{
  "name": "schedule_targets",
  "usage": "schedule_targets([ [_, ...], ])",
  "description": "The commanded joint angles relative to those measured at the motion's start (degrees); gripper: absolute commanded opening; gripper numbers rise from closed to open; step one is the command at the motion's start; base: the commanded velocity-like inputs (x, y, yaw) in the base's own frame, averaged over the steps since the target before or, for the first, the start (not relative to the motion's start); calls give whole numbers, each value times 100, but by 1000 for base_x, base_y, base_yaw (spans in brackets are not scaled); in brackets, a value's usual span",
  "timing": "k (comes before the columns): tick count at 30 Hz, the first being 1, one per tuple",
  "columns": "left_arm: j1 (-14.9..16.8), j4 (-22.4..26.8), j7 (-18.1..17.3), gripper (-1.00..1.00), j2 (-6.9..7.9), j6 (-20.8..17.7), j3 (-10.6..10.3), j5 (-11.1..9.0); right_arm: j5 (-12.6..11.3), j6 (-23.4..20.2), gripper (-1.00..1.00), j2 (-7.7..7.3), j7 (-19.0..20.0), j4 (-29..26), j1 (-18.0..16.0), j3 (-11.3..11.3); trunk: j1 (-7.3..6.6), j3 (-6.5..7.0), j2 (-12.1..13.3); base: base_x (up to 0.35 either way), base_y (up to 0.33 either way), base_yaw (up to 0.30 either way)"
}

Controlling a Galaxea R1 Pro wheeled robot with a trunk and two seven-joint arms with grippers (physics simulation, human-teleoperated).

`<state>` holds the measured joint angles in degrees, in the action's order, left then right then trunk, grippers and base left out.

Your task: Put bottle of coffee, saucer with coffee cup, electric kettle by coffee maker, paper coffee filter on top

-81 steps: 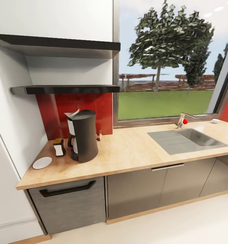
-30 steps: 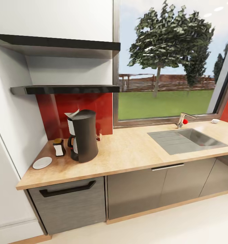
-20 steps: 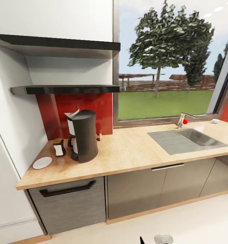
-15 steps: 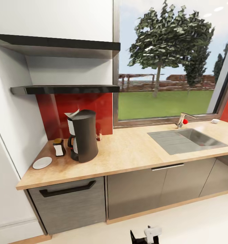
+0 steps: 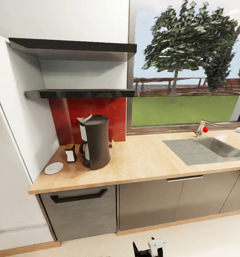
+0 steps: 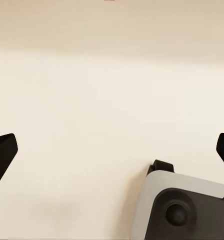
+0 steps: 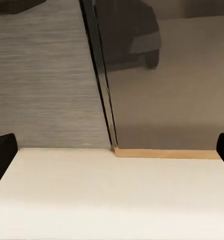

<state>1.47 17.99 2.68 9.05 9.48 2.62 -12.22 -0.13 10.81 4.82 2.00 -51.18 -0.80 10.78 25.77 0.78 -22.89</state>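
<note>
**Left gripper** (image 6: 112, 152): fingers spread wide, one black tip at each edge of the wrist view. It held nothing and looked down on pale floor (image 6: 92, 90). A grey-and-white robot part lay close beneath.

**Right gripper** (image 7: 112, 152): equally wide apart and likewise empty. It faced the grey cabinet fronts (image 7: 42, 75) and the wooden plinth (image 7: 162, 153).

**Arm part** (image 5: 148, 247): black and white, at 6 o'clock in the head view. I could not tell which arm it belonged to.

**Countertop** (image 5: 145, 164): light wood, across the middle.

**Coffee maker** (image 5: 96, 142): dark and upright, at the counter's 9 o'clock end. A paper coffee filter (image 5: 85, 119) rested on its top.

**Bottle of coffee** (image 5: 70, 152): on the counter just beside the maker, at its 9 o'clock.

**Saucer** (image 5: 54, 168): white and bare, at the maker's 8 o'clock, near the wall.

**Sink** (image 5: 209, 150): at 3 o'clock, with a tap (image 5: 205, 127) behind it. Two dark shelves (image 5: 80, 93) hung at 11 o'clock.

**Step, as I judged it:** repositioning before the counter, with the cup and kettle yet to be fetched. To do it well I would carry both arms low and tucked with the fingers left apart. I would hold the trunk steady while rolling and stop short of the drawer handle (image 5: 79, 197).

**Writing:** none legible. The bottle bore a pale label too small to read, and I made out no brand on the maker.
</note>
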Motion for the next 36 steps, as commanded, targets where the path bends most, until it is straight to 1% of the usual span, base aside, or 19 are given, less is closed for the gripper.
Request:
schedule_targets([
  [1,3,-6,4,100,-1,18,2,-24,-3,19,100,1,20,3,0,-6,2,-6,-3,0,0,269],
  [12,3,22,4,100,-10,17,-15,-6,-4,17,100,1,29,184,1,3,2,-57,-3,0,0,257],
  [19,3,46,4,100,-17,10,-33,34,-4,17,100,1,29,196,1,3,2,-93,-3,0,0,246],
  [32,7,65,-6,100,-17,13,-39,44,-4,17,100,1,29,197,1,3,2,-167,-3,0,0,235],
  [35,10,158,-69,100,-21,18,-46,50,-4,17,100,1,27,197,1,3,2,-184,-3,0,0,234],
  [36,7,308,-241,100,-6,15,-53,52,-4,17,100,1,26,197,1,3,2,-189,-3,0,0,234],
])
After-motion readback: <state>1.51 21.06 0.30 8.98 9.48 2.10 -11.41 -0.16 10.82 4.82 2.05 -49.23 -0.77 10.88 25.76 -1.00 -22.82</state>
